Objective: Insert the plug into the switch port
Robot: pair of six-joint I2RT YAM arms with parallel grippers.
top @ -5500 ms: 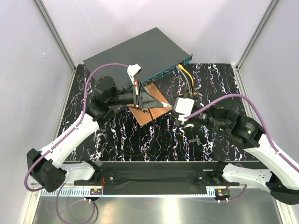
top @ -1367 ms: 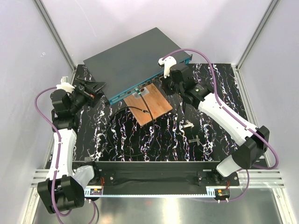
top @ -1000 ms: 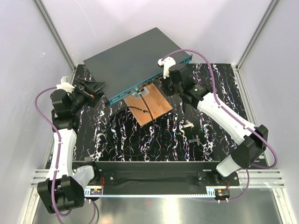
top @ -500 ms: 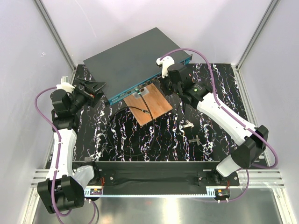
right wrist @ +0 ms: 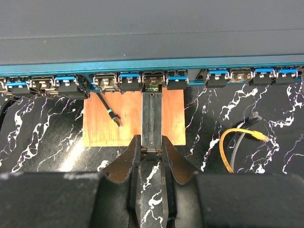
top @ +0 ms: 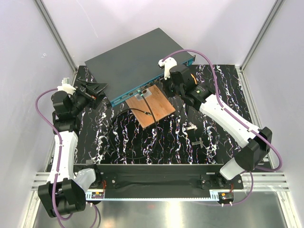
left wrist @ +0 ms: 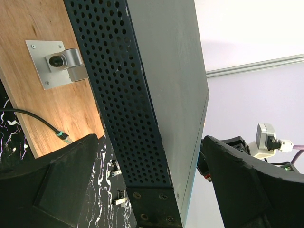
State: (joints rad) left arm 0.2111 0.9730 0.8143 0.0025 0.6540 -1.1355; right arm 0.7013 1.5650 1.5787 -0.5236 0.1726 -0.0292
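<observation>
At switch point(right wrist: 142, 28) front edge, right hand point(right wrist: 151, 142) gripping plug point(right wrist: 152, 114), tip at port point(right wrist: 152, 85) mouth, left hand point(top: 95, 88) wide astride its corner.

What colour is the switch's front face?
Teal; the switch front shows best in the right wrist view.

switch point(left wrist: 142, 95) perforated side panel, wooden board point(left wrist: 23, 76) with metal bracket point(left wrist: 57, 64) beside it, left gripper point(left wrist: 151, 140) spread wide

My left arm point(top: 64, 145) and right arm point(top: 227, 119) are white shells linked by chunky black joints. A purple cable point(top: 39, 105) runs off each wrist, beside a small white camera housing point(top: 167, 63). I see a green light point(top: 196, 88) on the right forearm. The fingers point(left wrist: 247, 180) are matte black.
</observation>
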